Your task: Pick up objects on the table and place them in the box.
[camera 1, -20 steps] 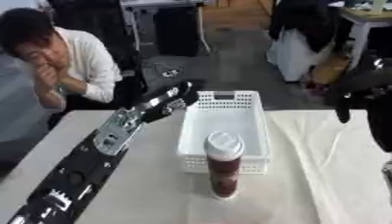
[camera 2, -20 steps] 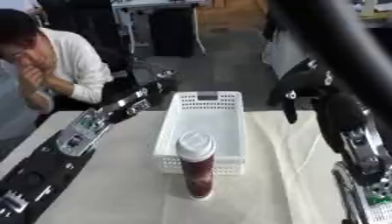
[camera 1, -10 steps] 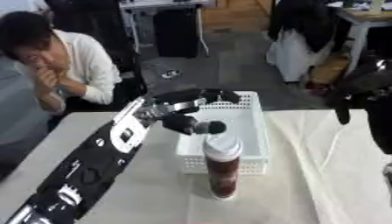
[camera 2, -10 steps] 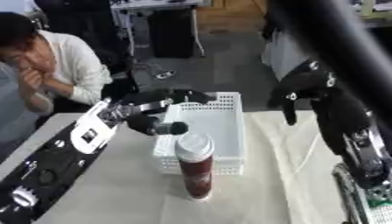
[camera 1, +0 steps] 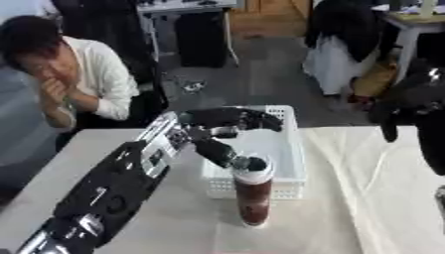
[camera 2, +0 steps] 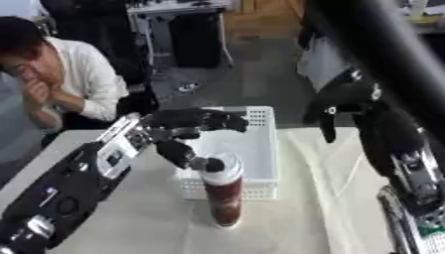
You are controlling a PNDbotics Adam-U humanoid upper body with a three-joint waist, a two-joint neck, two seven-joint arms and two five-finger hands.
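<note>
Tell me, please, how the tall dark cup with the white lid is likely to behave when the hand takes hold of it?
The tall dark cup with the white lid stands upright on a narrow base, so it probably tips easily if nudged near the top, where the left hand now reaches. Its round body would likely roll if toppled. The lid may come loose.

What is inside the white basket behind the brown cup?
The white basket shows only a bare white floor. The brown cup and the left hand cover its near front part, so anything there cannot be seen.
</note>
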